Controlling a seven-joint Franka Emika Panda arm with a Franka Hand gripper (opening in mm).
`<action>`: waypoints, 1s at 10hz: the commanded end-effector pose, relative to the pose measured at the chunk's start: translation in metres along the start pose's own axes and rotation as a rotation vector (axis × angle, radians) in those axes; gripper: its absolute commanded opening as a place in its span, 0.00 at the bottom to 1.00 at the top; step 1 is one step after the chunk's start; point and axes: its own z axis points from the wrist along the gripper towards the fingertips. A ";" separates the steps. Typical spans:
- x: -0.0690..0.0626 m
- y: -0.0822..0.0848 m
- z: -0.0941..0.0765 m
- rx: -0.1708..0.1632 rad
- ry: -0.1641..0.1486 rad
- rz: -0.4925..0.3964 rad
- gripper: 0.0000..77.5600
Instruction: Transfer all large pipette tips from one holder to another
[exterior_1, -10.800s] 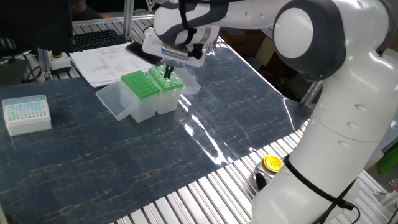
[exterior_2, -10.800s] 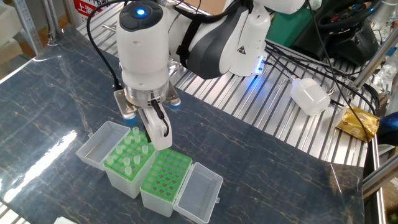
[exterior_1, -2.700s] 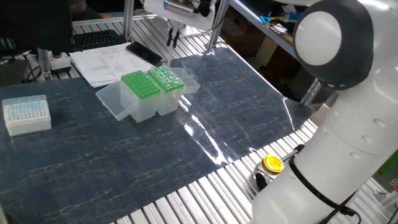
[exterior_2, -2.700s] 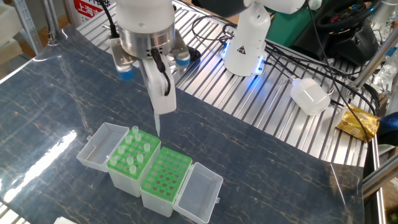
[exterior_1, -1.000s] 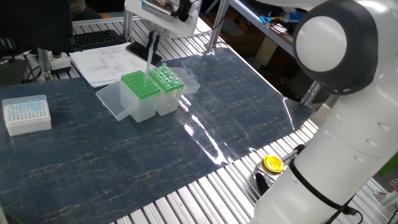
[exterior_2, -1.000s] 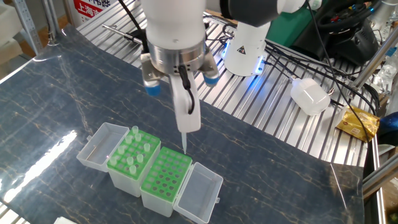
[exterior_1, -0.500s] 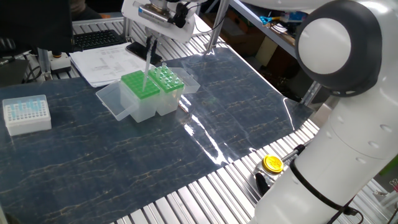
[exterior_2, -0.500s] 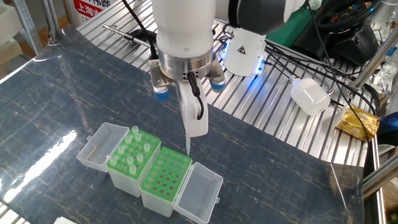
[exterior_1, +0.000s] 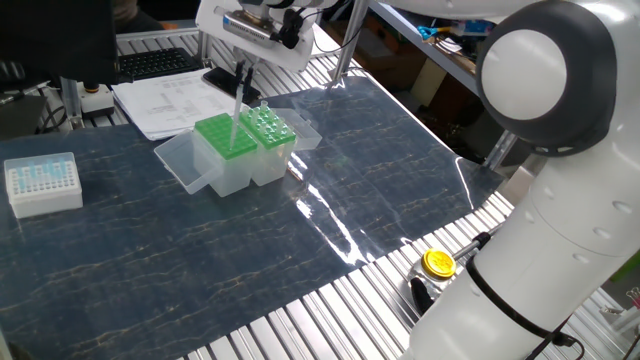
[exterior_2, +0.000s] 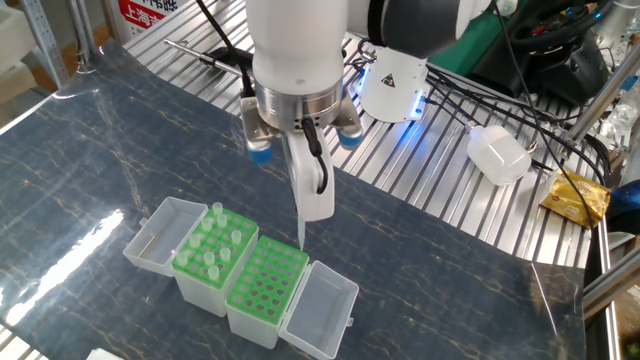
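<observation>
Two green holders stand side by side with their clear lids folded open. One holder (exterior_2: 207, 252) (exterior_1: 268, 124) carries several large pipette tips (exterior_2: 215, 211) standing upright. The other holder (exterior_2: 266, 280) (exterior_1: 224, 136) shows only bare holes. My gripper (exterior_2: 312, 208) (exterior_1: 242, 72) hangs above the far edge of the bare holder, shut on one large pipette tip (exterior_2: 302, 234) (exterior_1: 238, 112). That tip points straight down, and its end hovers just over the green top.
A small white box (exterior_1: 42, 183) of short bluish tips sits at the table's left end. Papers (exterior_1: 165, 104) and a black phone (exterior_1: 228, 84) lie behind the holders. A yellow cap (exterior_1: 438, 263) rests on the slatted edge. Cables and a white object (exterior_2: 499, 154) lie beyond.
The gripper rose from the filled holder with one tip and moved across to above the bare holder. Over the last half second it has barely moved.
</observation>
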 end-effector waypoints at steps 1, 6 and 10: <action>-0.005 0.001 0.001 -0.009 -0.015 0.004 0.02; -0.004 0.001 0.002 -0.014 -0.014 0.012 0.02; -0.003 0.004 0.006 -0.020 -0.016 0.014 0.02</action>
